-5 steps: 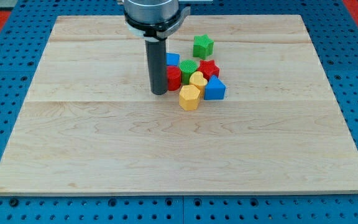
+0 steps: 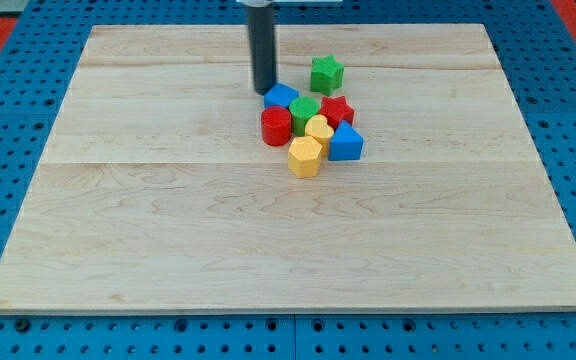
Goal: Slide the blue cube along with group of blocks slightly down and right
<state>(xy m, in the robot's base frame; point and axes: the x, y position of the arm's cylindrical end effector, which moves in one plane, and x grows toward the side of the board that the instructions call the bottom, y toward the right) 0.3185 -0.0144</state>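
Observation:
The blue cube (image 2: 281, 98) sits at the upper left of a tight cluster near the board's upper middle. Around it are a red cylinder (image 2: 276, 127), a green cylinder (image 2: 304, 112), a red star (image 2: 337, 110), a yellow block (image 2: 318, 130), a yellow hexagonal block (image 2: 304, 156) and a second blue block (image 2: 345, 143). My tip (image 2: 265, 91) stands just up and left of the blue cube, touching or nearly touching it. A green star (image 2: 327, 74) lies apart, up and right of the cluster.
The wooden board (image 2: 168, 240) lies on a blue perforated table (image 2: 8, 60). The rod rises out of the view's top.
My tip has moved up from beside the red cylinder's left to the blue cube's upper left. The blue cube has turned and shifted slightly right; the other blocks have hardly moved.

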